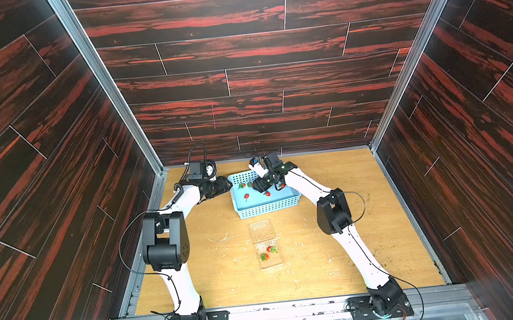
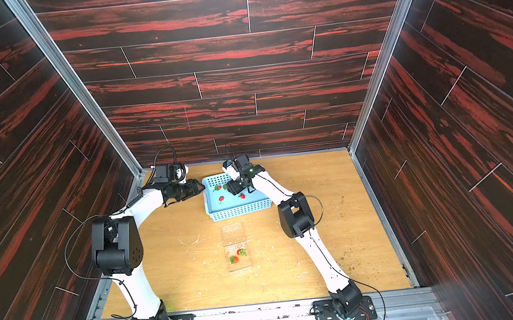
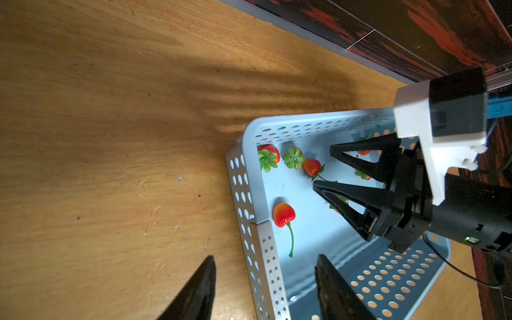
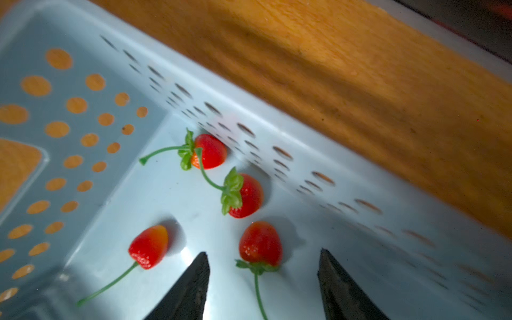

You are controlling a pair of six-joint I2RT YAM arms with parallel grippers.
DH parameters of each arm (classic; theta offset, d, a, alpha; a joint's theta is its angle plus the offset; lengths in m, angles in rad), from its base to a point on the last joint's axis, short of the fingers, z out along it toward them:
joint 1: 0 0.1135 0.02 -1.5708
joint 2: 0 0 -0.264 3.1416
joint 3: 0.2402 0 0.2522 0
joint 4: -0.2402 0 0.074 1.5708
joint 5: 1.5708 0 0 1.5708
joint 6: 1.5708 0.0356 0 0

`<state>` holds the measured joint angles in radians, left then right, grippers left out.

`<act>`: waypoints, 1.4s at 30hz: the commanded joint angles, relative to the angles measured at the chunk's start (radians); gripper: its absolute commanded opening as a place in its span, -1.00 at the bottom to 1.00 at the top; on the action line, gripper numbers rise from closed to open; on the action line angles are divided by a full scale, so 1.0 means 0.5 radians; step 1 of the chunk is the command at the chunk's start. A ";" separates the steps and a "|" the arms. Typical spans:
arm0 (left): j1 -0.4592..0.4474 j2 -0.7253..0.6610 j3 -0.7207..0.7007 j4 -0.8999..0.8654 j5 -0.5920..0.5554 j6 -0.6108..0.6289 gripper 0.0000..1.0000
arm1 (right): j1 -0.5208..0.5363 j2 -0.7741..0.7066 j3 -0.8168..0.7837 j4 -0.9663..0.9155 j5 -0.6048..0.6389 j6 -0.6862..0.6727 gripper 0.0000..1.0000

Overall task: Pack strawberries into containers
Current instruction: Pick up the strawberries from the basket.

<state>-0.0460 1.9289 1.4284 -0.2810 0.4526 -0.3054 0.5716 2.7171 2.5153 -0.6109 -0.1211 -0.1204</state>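
Observation:
Several strawberries lie in a light blue perforated basket (image 1: 266, 209) at the back of the table. My right gripper (image 4: 263, 251) hangs open low inside it, and one strawberry (image 4: 260, 243) lies on the floor between its fingertips, untouched, stem toward the wrist. Three more strawberries (image 4: 210, 151) (image 4: 246, 196) (image 4: 149, 246) lie nearby. My left gripper (image 3: 266, 256) is open astride the basket's left wall (image 3: 260, 249), clear of it on both sides. The clear container (image 1: 269, 255) sits open mid-table, lid laid back, holding two strawberries (image 1: 270, 249) (image 1: 264, 257).
The wooden table (image 1: 338, 255) is scuffed, with green crumbs along its right side (image 1: 384, 264). Dark panelled walls close in the back and both sides. A metal rail (image 1: 295, 311) at the front carries both arm bases.

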 commanded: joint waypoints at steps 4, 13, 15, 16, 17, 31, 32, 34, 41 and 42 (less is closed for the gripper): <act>0.009 -0.056 0.045 -0.049 0.012 0.027 0.18 | -0.007 0.153 0.176 -0.172 -0.121 0.058 0.31; 0.009 -0.084 0.009 -0.043 -0.012 0.038 0.18 | -0.025 0.193 0.258 -0.208 -0.150 0.118 0.19; 0.008 -0.084 0.003 -0.043 -0.017 0.045 0.18 | -0.024 0.193 0.258 -0.216 -0.140 0.122 0.09; 0.009 -0.084 0.002 -0.045 -0.019 0.046 0.17 | -0.025 0.195 0.256 -0.222 -0.136 0.123 0.04; 0.009 -0.084 0.003 -0.047 -0.017 0.045 0.17 | -0.025 0.197 0.258 -0.231 -0.128 0.118 0.00; 0.012 -0.093 -0.055 -0.009 -0.016 0.045 0.17 | 0.009 0.191 0.238 -0.270 -0.021 0.129 -0.47; 0.013 -0.093 -0.059 -0.009 -0.015 0.046 0.17 | 0.008 0.181 0.237 -0.272 -0.019 0.135 -0.55; 0.014 -0.097 -0.060 -0.006 -0.015 0.046 0.17 | 0.010 0.152 0.216 -0.259 -0.016 0.142 -0.70; 0.016 -0.111 -0.080 0.009 -0.006 0.037 0.17 | 0.005 -0.043 -0.012 -0.136 -0.006 0.141 -0.93; 0.015 -0.115 -0.086 0.013 -0.006 0.034 0.17 | 0.006 -0.062 -0.029 -0.128 -0.011 0.142 -0.95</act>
<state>-0.0448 1.9289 1.4033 -0.2794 0.4515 -0.2958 0.5716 2.7403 2.5362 -0.6758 -0.1272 -0.0528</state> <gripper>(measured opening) 0.585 0.055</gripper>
